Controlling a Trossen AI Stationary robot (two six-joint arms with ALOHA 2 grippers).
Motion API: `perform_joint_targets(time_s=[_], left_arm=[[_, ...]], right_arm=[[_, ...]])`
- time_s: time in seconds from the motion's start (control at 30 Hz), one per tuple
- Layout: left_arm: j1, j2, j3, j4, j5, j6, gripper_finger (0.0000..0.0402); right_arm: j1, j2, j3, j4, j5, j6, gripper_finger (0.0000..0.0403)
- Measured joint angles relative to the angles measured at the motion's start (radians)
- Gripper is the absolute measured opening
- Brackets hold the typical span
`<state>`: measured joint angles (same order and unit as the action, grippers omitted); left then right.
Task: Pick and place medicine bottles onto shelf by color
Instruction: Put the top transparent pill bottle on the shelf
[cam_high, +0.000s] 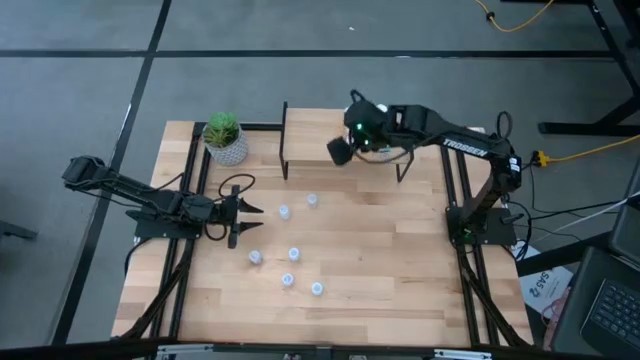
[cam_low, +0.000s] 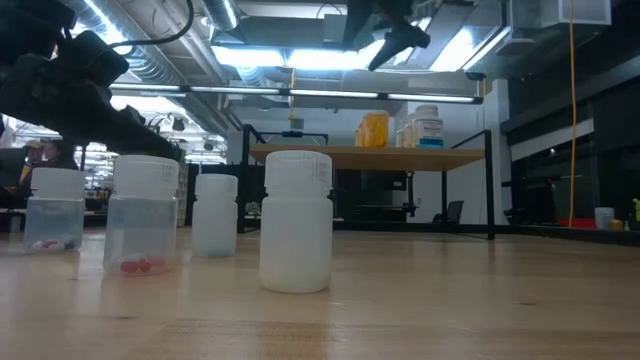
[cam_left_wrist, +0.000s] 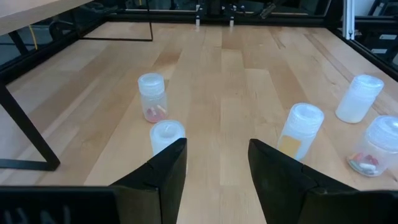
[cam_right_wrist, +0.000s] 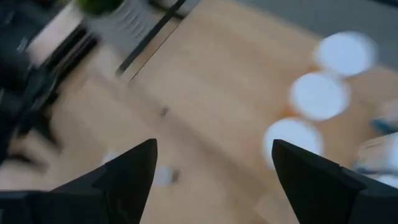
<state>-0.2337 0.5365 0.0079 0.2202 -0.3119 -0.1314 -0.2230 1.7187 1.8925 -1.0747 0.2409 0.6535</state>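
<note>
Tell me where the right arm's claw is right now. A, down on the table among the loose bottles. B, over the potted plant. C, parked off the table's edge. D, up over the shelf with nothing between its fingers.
D: in the high view the right claw hangs over the shelf, and its wrist view shows the fingers spread with nothing between them.

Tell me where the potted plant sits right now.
In the high view the potted plant stands at the table's far left corner, just left of the shelf, with the left gripper nearer the front.
</note>
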Motion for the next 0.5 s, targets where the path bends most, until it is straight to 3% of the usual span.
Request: perform_joint_targets(time_s=[0.27,0.5], left_arm=[[0.000,0.000,0.000,0.026,0.000,0.002,0.0165],[0.000,0.000,0.016,0.090,-0.043,-0.111,0.0165]], right_arm=[[0.139,0.000,-0.021,-0.101,-0.027,-0.183,0.0317],[0.170,0.000,-0.162,0.027,-0.037,-0.341,0.0317]])
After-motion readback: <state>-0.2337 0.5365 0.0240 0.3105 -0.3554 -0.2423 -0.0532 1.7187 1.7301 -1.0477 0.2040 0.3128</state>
